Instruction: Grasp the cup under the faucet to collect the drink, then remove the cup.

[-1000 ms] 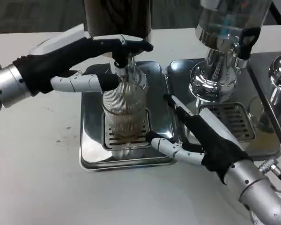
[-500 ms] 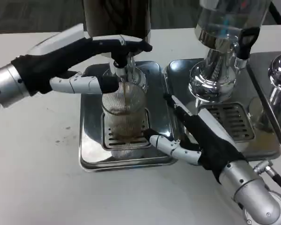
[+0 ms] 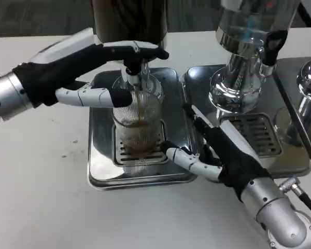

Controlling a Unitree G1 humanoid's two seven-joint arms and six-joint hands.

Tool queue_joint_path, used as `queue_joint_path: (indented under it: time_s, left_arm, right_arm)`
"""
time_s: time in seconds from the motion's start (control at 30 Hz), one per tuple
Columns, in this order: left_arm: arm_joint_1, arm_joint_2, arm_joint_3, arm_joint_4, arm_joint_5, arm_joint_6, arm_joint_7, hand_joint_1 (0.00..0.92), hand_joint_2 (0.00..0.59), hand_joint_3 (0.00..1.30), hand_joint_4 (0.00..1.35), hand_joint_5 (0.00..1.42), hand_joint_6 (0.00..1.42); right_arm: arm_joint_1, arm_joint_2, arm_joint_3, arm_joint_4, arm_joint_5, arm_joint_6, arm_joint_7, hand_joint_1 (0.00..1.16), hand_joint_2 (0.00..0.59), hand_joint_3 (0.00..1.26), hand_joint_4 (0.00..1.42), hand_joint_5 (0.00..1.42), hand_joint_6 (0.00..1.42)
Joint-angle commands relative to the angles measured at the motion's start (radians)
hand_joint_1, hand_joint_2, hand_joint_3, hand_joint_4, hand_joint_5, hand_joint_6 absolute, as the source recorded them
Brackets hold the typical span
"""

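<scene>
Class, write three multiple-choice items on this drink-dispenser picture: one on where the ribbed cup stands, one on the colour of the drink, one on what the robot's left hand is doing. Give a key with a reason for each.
1. Where does the ribbed cup stand?
A. on the bare table
B. on the grate of the left drip tray
C. on the right drip tray

2. What colour is the drink in the cup?
A. brown
B. green
C. clear

3. What is the left hand doing?
A. lying flat on the table
B. holding a spoon
C. reaching over the faucet lever

Key: 1 B, the cup sits on the slotted grate under the faucet; 2 A, a brown stream runs into it; 3 C, its fingers lie across the lever above the cup.
</scene>
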State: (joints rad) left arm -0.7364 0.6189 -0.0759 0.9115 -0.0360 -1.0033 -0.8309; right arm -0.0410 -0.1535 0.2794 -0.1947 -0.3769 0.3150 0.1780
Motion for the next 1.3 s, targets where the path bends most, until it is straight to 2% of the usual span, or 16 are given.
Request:
queue_joint_path:
  time_s: [0.03,0.63,0.93,1.3]
  left_arm:
    - [0.043,0.015,-0.022,-0.002,0.031,0.003,-0.02,0.0,0.051,0.23,0.13,0.16,0.19]
    - [0.047,0.018,-0.021,-0.017,0.031,0.007,-0.016,0.0,0.052,0.23,0.13,0.17,0.19]
    - [0.044,0.021,-0.021,-0.016,0.034,0.009,-0.009,0.0,0.056,0.24,0.14,0.17,0.19]
    - [0.037,0.024,-0.024,-0.013,0.039,0.009,-0.003,0.0,0.062,0.24,0.15,0.17,0.2]
  right_arm:
    - [-0.02,0.008,-0.007,0.025,0.013,-0.024,-0.02,0.49,0.244,0.0,0.0,0.0,0.0]
    - [-0.087,0.019,-0.044,0.128,0.041,-0.098,-0.069,0.48,0.247,0.0,0.0,0.0,0.0]
    - [-0.14,0.021,-0.065,0.186,0.069,-0.147,-0.073,0.47,0.248,0.0,0.0,0.0,0.0]
    - [-0.191,0.027,-0.079,0.244,0.081,-0.168,-0.074,0.47,0.251,0.0,0.0,0.0,0.0]
